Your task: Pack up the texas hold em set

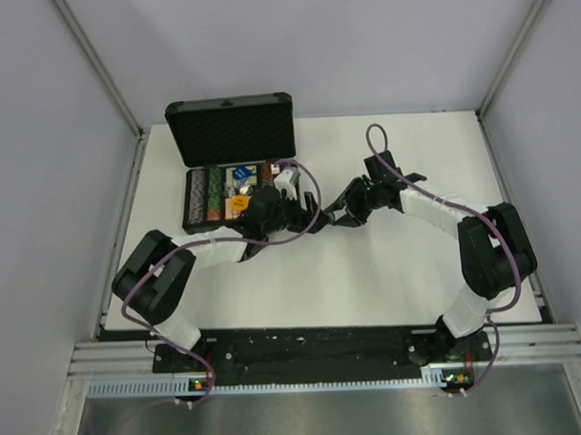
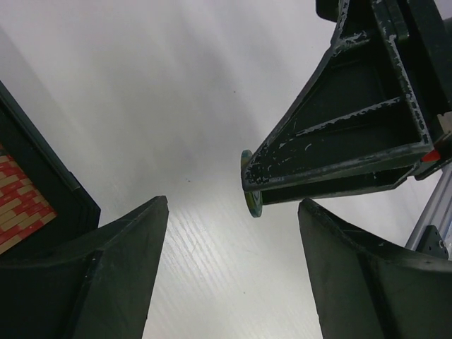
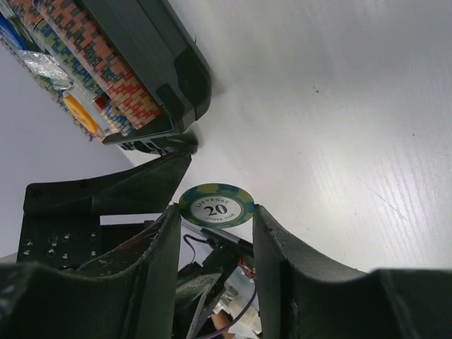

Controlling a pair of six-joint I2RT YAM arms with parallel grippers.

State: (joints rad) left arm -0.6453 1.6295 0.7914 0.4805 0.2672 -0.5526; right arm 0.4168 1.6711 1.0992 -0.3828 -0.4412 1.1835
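- The right gripper (image 3: 215,213) is partly closed on a single poker chip (image 3: 216,205), green and cream with "20" on its face. It pinches the chip by the rim at the chip's 3 and 9 o'clock, and the chip appears to be held above the white table (image 1: 388,271).
- The left gripper (image 2: 233,206) is wide open and holds nothing. In its own view the chip shows edge-on just beyond its fingertips, in line with the gap and touching neither finger.
- In the top view the two grippers meet nose to nose near the table's middle, at about 4 o'clock from the black briefcase (image 1: 230,129).
- The briefcase lies open toward the table's 10 o'clock with its lid standing up.
- Multicoloured chip rows (image 3: 92,56) fill the tray's slots, and an orange disc (image 3: 81,115) lies beside them.
- The chip is probably light, rigid and smooth-edged. Held only by the rim, it could pivot or squirt out if nudged.
- The free rim at its 12 o'clock, or its two flat faces, look like the safest places to take hold.
- This reads as a hand-over toward the arm nearer the briefcase. The receiving fingers should close squarely before the right gripper lets go.
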